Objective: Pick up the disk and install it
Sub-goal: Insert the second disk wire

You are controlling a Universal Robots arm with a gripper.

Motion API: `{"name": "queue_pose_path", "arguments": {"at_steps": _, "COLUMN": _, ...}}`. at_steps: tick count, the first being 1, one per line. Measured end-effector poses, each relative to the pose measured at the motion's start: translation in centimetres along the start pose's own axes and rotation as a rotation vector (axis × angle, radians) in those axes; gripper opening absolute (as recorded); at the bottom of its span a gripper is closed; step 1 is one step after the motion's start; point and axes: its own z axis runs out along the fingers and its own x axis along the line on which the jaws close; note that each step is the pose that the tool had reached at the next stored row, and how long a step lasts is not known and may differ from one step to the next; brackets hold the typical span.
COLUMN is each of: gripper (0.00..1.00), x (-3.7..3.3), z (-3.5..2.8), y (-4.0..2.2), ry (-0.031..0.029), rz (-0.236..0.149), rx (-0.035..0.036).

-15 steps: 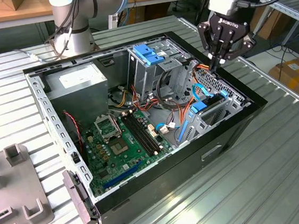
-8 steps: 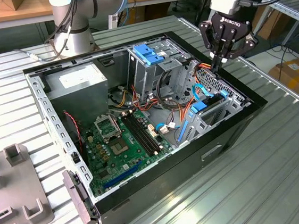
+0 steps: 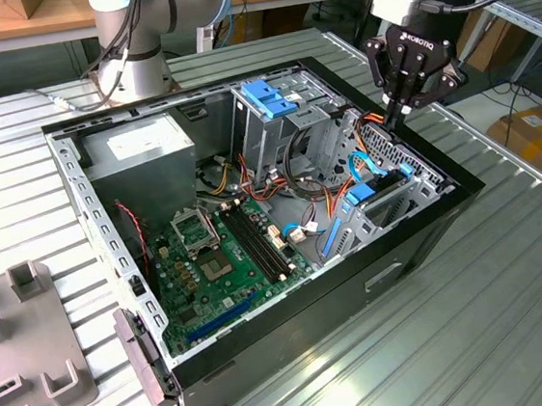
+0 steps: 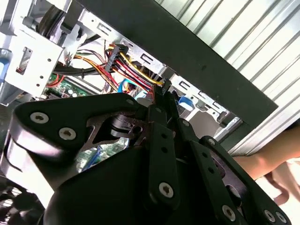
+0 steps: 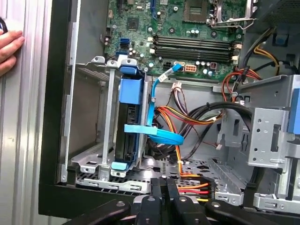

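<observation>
**Disk seated in bay, gripper clenched above case**

Gripper (image 3: 395, 112) at upper right of the exterior view, fingers closed on something thin, over the computer case (image 3: 429, 230) edge. Disk (image 5: 129, 126) stands upright in its bay, centre-left of the first wrist view. Hand (image 5: 9, 49) at upper left.

The disk (image 5: 129, 136) stood edge-on in its bay, label hidden; a hand (image 5: 9, 49) was cut off beside the case (image 5: 58, 108).
</observation>
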Motion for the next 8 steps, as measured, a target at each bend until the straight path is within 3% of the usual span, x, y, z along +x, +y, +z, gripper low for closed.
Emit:
{"name": "queue_pose_path", "arguments": {"at_steps": 1, "gripper": 0.16, "x": 0.01, "z": 0.02, "y": 0.00, "ry": 0.0006, "rz": 0.024, "rx": -0.0022}}
{"name": "queue_pose_path", "arguments": {"at_steps": 5, "gripper": 0.16, "x": 0.13, "z": 0.04, "y": 0.02, "ry": -0.0011, "rz": 0.025, "rx": -0.0002}}
{"name": "queue_pose_path", "arguments": {"at_steps": 8, "gripper": 0.16, "x": 0.38, "z": 0.15, "y": 0.09, "ry": -0.0016, "rz": 0.027, "rx": 0.0211}}
